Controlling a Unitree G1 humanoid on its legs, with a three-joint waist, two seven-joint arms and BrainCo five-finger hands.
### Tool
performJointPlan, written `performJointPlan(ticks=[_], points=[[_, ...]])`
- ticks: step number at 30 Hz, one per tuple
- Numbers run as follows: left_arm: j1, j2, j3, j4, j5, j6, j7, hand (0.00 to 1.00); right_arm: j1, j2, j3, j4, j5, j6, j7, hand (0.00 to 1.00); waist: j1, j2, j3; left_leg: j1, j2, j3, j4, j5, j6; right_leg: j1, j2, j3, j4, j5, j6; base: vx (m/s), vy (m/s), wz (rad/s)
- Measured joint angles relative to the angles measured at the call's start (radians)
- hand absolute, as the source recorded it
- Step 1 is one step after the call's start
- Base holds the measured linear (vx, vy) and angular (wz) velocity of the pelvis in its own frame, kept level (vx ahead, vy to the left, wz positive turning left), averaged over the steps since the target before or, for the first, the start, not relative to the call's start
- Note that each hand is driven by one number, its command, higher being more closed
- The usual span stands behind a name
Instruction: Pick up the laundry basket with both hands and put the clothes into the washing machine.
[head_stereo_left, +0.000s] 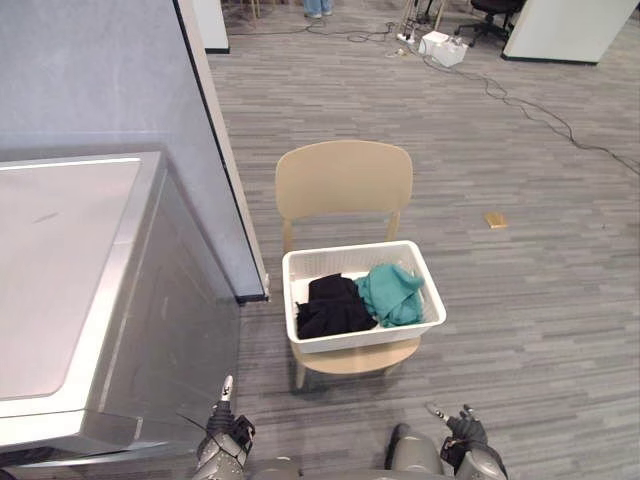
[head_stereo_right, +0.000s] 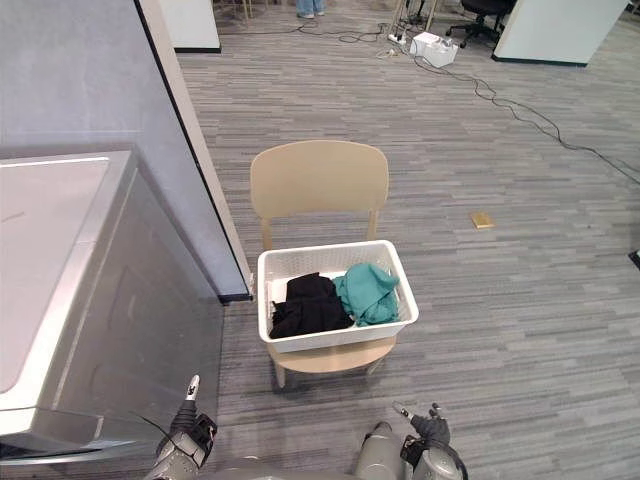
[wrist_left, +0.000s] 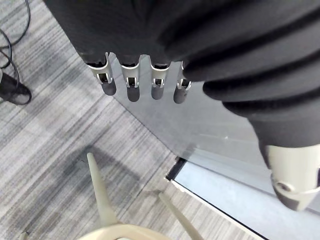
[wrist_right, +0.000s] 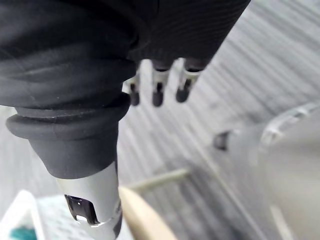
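Basket (head_stereo_left: 360, 341) sat on the seat of the chair (head_stereo_left: 343, 180), centre of the frame, long side across the view. I judged the chair was there to raise it, sparing a deep bend and leaving both short ends free for a grasp.

Inside: black garment (head_stereo_left: 330, 306) in the left half, teal garment (head_stereo_left: 392, 293) in the right, touching. Both lay low against the walls, so a level lift should not spill them.

Washer (head_stereo_left: 70, 290) filled the lower left, near the chair, probably to keep the carry short. Its top looked closed.

Left hand (head_stereo_left: 228, 431) was at the bottom edge, left of centre, by the washer's front corner. Right hand (head_stereo_left: 466, 430) was at the bottom edge, right of centre. Both were well apart from the basket.

Wrist views: left fingers (wrist_left: 132, 82) were straight in a row, holding nothing, and right fingers (wrist_right: 158, 87) were likewise extended and empty.

Judgement: the reach had begun. The hands were low, one to each side of the basket's line, suited to taking both ends. Risk: the washer needs opening while both hands carry.
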Motion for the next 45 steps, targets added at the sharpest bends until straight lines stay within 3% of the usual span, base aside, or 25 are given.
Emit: performJointPlan(ticks=[1, 5, 9, 13, 16, 20, 23, 26, 31, 37, 38, 45], points=[[0.03, -0.024, 0.005, 0.009, 0.023, 0.006, 0.0, 0.0, 0.005, -0.016, 0.008, -0.134, -0.011, -0.001, -0.005, 0.0, 0.003, 0.042, -0.006, 0.0, 0.057, -0.008, 0.008, -0.008, -0.026, 0.031, 0.045, -0.035, -0.032, -0.016, -0.012, 0.2, -0.345, 0.09], [0.039, -0.05, 0.04, 0.077, 0.069, 0.006, -0.005, 0.0, 0.004, -0.054, 0.006, -0.392, -0.013, -0.046, 0.006, 0.0, -0.003, 0.101, -0.027, -0.003, 0.113, -0.05, -0.072, 0.05, -0.085, 0.076, 0.125, -0.103, -0.151, 0.004, -0.049, 0.18, -0.242, 0.2], [0.072, -0.031, 0.09, 0.115, 0.139, 0.025, -0.023, 0.0, -0.017, -0.064, 0.037, -0.522, -0.021, -0.098, 0.027, 0.0, 0.0, 0.097, -0.029, -0.006, 0.126, -0.068, -0.1, 0.093, -0.094, 0.113, 0.153, -0.132, -0.227, 0.019, -0.069, 0.05, -0.103, 0.21], [0.081, 0.003, 0.09, 0.134, 0.19, 0.038, -0.024, 0.0, -0.087, -0.099, 0.139, -0.571, -0.073, -0.12, 0.059, 0.0, 0.0, 0.076, -0.001, -0.082, 0.126, -0.12, -0.09, 0.111, -0.1, 0.098, 0.164, -0.173, -0.293, 0.056, -0.084, -0.03, -0.046, 0.28], [0.055, 0.014, 0.055, 0.115, 0.196, 0.036, -0.024, 0.0, -0.273, -0.193, 0.221, -0.493, -0.1, -0.125, 0.068, 0.0, 0.004, 0.084, 0.054, -0.139, 0.119, -0.133, -0.07, 0.111, -0.1, 0.064, 0.16, -0.186, -0.296, 0.076, -0.09, -0.09, 0.009, 0.19], [0.01, 0.02, -0.065, 0.062, 0.187, 0.019, -0.03, 0.0, -0.591, -0.362, 0.357, -0.263, -0.175, -0.106, 0.063, 0.0, 0.029, 0.126, 0.138, -0.219, 0.104, -0.16, -0.057, 0.111, -0.1, -0.006, 0.143, -0.206, -0.293, 0.109, -0.101, -0.12, 0.031, 0.17], [0.006, 0.021, -0.126, -0.004, 0.173, -0.003, -0.029, 0.0, -0.797, -0.431, 0.459, -0.084, -0.191, -0.086, 0.065, 0.0, 0.057, 0.147, 0.205, -0.283, 0.101, -0.18, -0.022, 0.111, -0.1, -0.053, 0.137, -0.214, -0.271, 0.116, -0.109, -0.13, 0.006, 0.12], [0.0, 0.023, -0.166, -0.037, 0.142, -0.02, -0.022, 0.0, -0.946, -0.507, 0.52, 0.028, -0.213, -0.074, 0.064, 0.0, 0.06, 0.167, 0.256, -0.326, 0.093, -0.204, 0.006, 0.112, -0.098, -0.079, 0.127, -0.229, -0.254, 0.118, -0.113, -0.1, 0.013, 0.18], [-0.003, 0.038, -0.236, -0.091, 0.123, -0.037, -0.018, 0.0, -1.032, -0.629, 0.575, 0.062, -0.256, -0.061, 0.065, 0.0, 0.078, 0.178, 0.304, -0.386, 0.085, -0.228, 0.039, 0.113, -0.096, -0.114, 0.117, -0.244, -0.244, 0.121, -0.116, -0.05, 0.035, 0.12], [-0.011, 0.053, -0.28, -0.122, 0.101, -0.045, -0.017, 0.0, -1.092, -0.671, 0.669, 0.118, -0.3, -0.053, 0.088, 0.0, 0.086, 0.178, 0.329, -0.443, 0.084, -0.264, 0.066, 0.113, -0.096, -0.138, 0.117, -0.266, -0.241, 0.121, -0.116, -0.03, 0.029, 0.16], [-0.012, 0.054, -0.291, -0.133, 0.098, -0.045, -0.015, 0.0, -1.106, -0.681, 0.688, 0.133, -0.318, -0.052, 0.09, 0.0, 0.104, 0.177, 0.332, -0.458, 0.083, -0.272, 0.072, 0.113, -0.096, -0.147, 0.118, -0.27, -0.24, 0.122, -0.118, -0.03, 0.029, 0.08], [-0.025, 0.072, -0.343, -0.178, 0.084, -0.047, 0.0, 0.0, -1.149, -0.722, 0.706, 0.173, -0.326, -0.052, 0.083, 0.0, 0.126, 0.175, 0.358, -0.506, 0.083, -0.327, 0.096, 0.116, -0.095, -0.151, 0.125, -0.297, -0.24, 0.122, -0.118, -0.03, 0.028, 0.18]])
